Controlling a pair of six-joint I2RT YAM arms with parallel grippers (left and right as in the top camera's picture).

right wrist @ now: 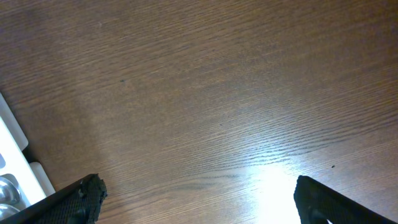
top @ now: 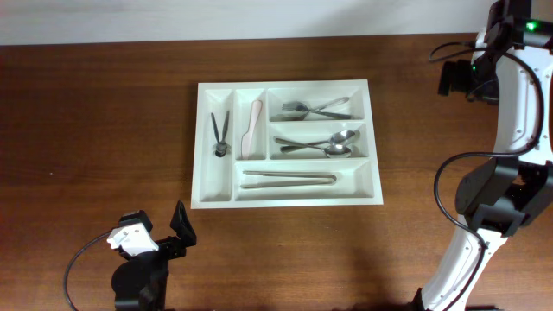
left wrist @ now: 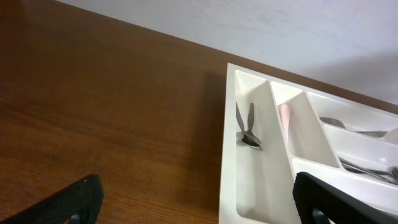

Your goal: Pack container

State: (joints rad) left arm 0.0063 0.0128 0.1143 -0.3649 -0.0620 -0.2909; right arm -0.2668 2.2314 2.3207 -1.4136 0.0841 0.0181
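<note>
1. We are holding our left arm [top: 138, 278] folded low at the near left, its wrist pointing forward.
2. We are holding the left gripper [left wrist: 199, 210] spread wide, its black fingers [left wrist: 68, 202] sitting at opposite lower corners of the wrist view and gripping nothing.
3. We are standing our right arm [top: 517, 121] tall on the right side, white links bending at the elbow and the wrist reaching the far right.
4. We are holding the right gripper [right wrist: 199, 210] wide apart too, pointing down and carrying nothing.

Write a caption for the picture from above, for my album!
Forks, spoons and tongs sorted in a white cutlery tray on a brown table.
</note>
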